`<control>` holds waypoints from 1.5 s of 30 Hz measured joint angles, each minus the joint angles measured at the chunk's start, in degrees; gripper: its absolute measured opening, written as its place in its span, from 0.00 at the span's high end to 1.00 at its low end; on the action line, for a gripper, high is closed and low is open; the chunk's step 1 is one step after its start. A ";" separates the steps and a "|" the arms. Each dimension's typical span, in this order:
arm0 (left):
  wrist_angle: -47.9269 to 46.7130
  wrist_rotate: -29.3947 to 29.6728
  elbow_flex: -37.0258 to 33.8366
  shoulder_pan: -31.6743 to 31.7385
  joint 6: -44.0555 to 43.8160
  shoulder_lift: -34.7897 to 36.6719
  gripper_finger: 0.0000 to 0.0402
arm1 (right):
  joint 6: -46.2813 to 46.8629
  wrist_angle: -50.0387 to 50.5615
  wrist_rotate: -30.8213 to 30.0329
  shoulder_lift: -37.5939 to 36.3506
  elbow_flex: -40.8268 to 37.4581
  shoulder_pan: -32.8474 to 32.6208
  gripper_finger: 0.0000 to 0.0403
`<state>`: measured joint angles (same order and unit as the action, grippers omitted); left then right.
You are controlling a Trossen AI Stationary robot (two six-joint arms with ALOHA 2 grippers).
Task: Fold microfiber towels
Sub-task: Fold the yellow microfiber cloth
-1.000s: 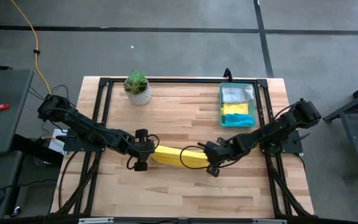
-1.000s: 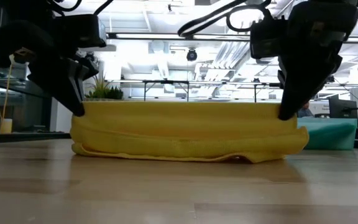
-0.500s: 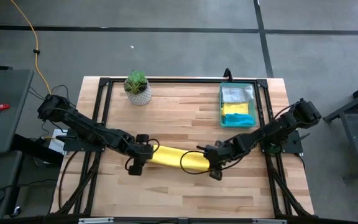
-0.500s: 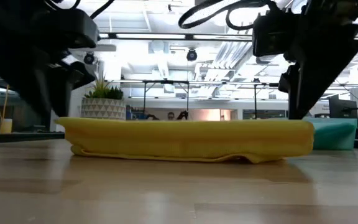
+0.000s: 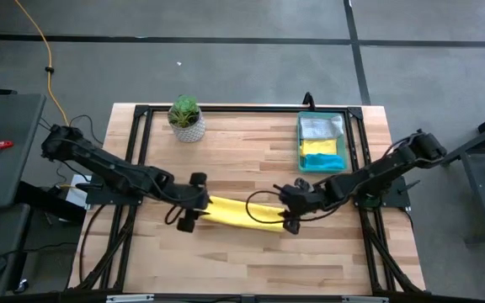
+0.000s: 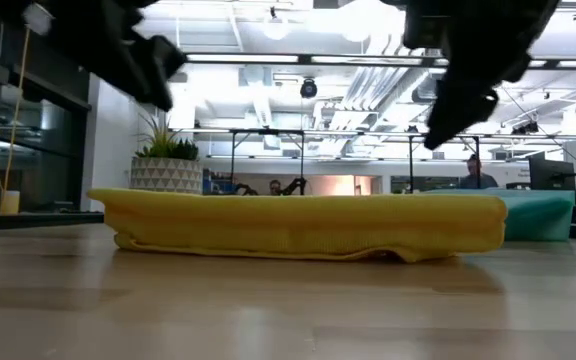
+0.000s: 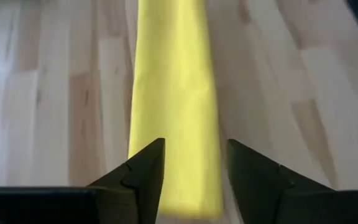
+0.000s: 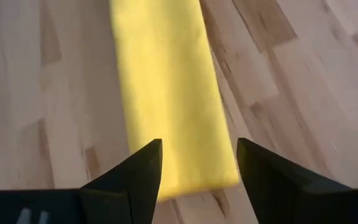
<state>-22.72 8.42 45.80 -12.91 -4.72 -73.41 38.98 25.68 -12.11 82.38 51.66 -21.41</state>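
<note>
**A:** What does the towel look like, and where is it?

**B:** A yellow microfiber towel (image 5: pixel 241 212) lies folded into a long narrow strip on the wooden table (image 5: pixel 251 261), near the middle. In the low view its layered edges show, with a slight wrinkle along the bottom fold.

**A:** And the grippers?

**B:** The left gripper (image 5: pixel 190 216) is above the strip's left end, and the right gripper (image 5: pixel 290 210) above its right end. Each wrist view shows two dark fingers (image 7: pixel 143 173) spread apart over the towel's end, holding nothing. The low view shows both lifted clear of the cloth.

**A:** What does only the overhead view show?

**B:** A translucent green tray (image 5: pixel 344 143) at the far right of the table, holding grey-white, yellow and teal towels. The low view alone shows people in the room behind the table.
</note>
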 joint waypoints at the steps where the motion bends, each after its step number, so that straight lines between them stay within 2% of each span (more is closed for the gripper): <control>1: 1.97 -0.68 0.04 0.48 0.56 -1.21 0.61 | -0.22 -1.48 -0.55 0.51 0.00 0.02 0.50; 8: 11.93 0.68 -0.03 2.76 0.42 -12.19 0.72 | 1.02 -8.32 -2.55 6.16 -0.02 0.00 0.50; 14: 10.85 -0.93 -0.10 2.11 -3.03 -20.09 0.84 | 3.70 -11.01 -1.93 11.38 -0.02 -0.76 0.50; 22: 9.34 -0.04 0.14 -0.46 -6.17 -24.34 0.95 | 1.24 -7.99 -2.74 12.56 -0.07 -3.20 0.50; 28: 12.24 2.44 -0.02 -1.03 -16.60 -24.80 0.96 | -3.20 -4.86 -7.03 12.56 -0.07 -1.58 0.50; 32: 15.30 2.86 -0.11 -1.03 -21.84 -24.96 0.96 | -7.41 -4.78 -6.75 12.56 -0.07 0.84 0.50; 41: 13.66 3.54 -0.11 -1.00 -20.63 -24.94 0.95 | -13.40 -1.89 -1.35 9.44 -0.07 3.10 0.50; 45: 13.62 3.70 -0.11 -1.00 -20.06 -24.94 0.92 | -12.06 -5.61 -1.15 8.10 -0.05 2.99 0.50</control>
<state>-9.10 12.12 45.69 -13.91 -24.78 -98.35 26.92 20.07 -13.26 90.48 51.61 -18.41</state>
